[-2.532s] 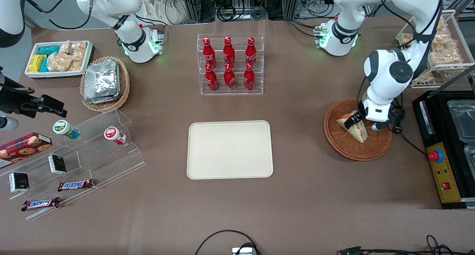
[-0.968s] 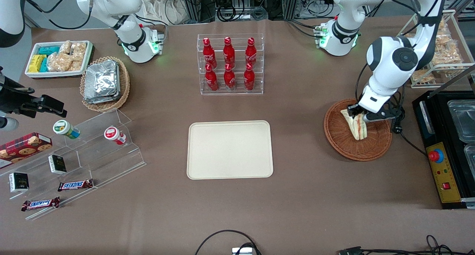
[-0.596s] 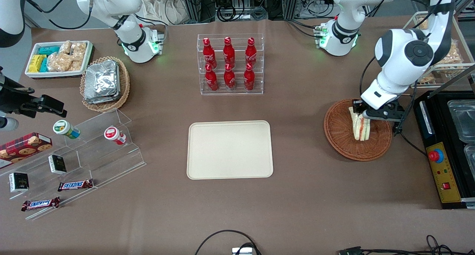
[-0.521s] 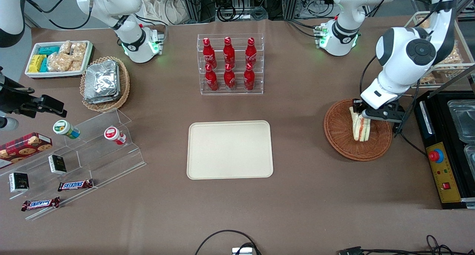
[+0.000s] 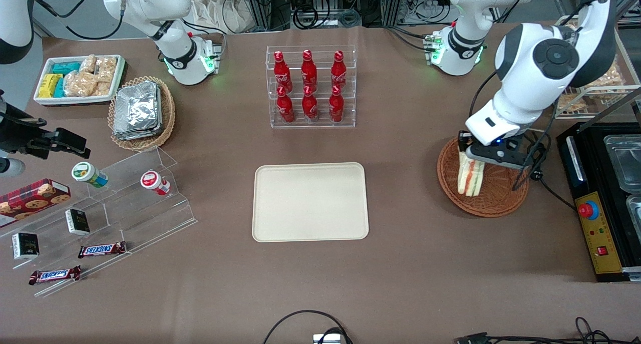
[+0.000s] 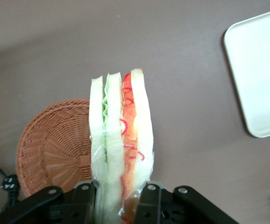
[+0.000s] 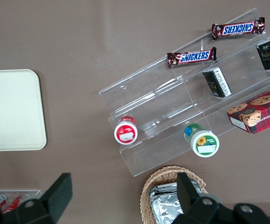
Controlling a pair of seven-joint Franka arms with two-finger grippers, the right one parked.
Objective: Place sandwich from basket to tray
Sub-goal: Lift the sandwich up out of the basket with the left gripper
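One sandwich [image 5: 469, 174] held off the wicker basket [image 5: 483, 186], pinched in the left gripper [image 5: 472, 153].

Gripper fingers [image 6: 146, 205] clamp the wrapped wedge by one end; it hangs filling-edge outward, red and green layers showing, above the basket rim on the side toward the tray [image 5: 310, 202]. Basket: nothing else seen inside. Tray: bare, cream, mid-table, well apart from the basket. Acrylic rack [image 5: 310, 87] with six red bottles stands farther from the front camera than the tray. Black control box [image 5: 598, 204] just beside the basket, toward the working arm's end. Toward the parked arm's end: tan basket of foil packs [image 5: 140, 112], white bin of snacks [image 5: 80, 78], clear stepped display [image 5: 100, 219] with chocolate bars and small tubs.
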